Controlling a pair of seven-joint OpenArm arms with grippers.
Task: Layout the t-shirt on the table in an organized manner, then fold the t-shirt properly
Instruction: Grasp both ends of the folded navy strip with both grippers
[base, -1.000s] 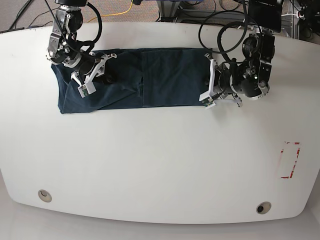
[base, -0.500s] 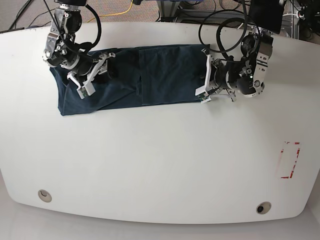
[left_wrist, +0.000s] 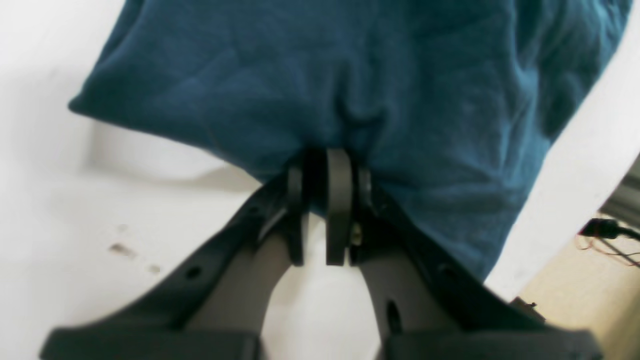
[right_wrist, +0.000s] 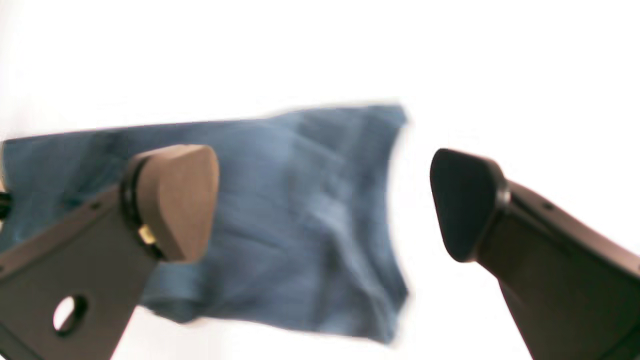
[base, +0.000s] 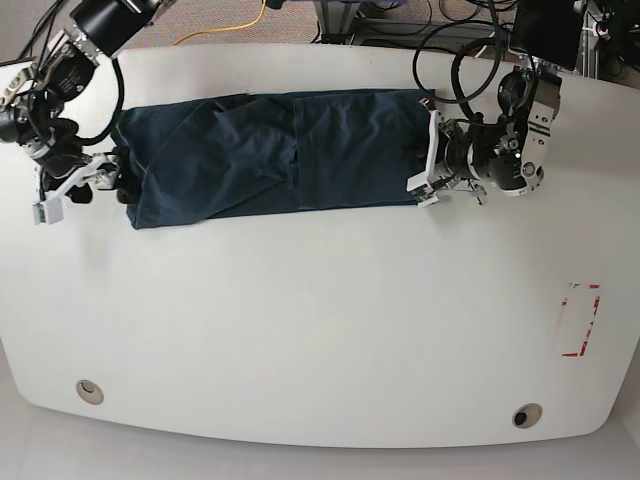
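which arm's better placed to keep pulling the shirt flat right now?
Left. The left gripper is shut on the t-shirt at its edge, so it can probably tug straight away. The right gripper stands open off the shirt's other end over the table, holding nothing; it would need to regrasp.

You opened the right gripper (base: 70, 193) and pulled it off the t-shirt (base: 270, 155) toward 9 o'clock, clear of the cloth's edge. The shirt's 9 o'clock end flattened and spread once released. You carried the left gripper (base: 428, 160) slightly toward 3 o'clock, drawing its pinched edge with it, so the shirt slid slightly that way.
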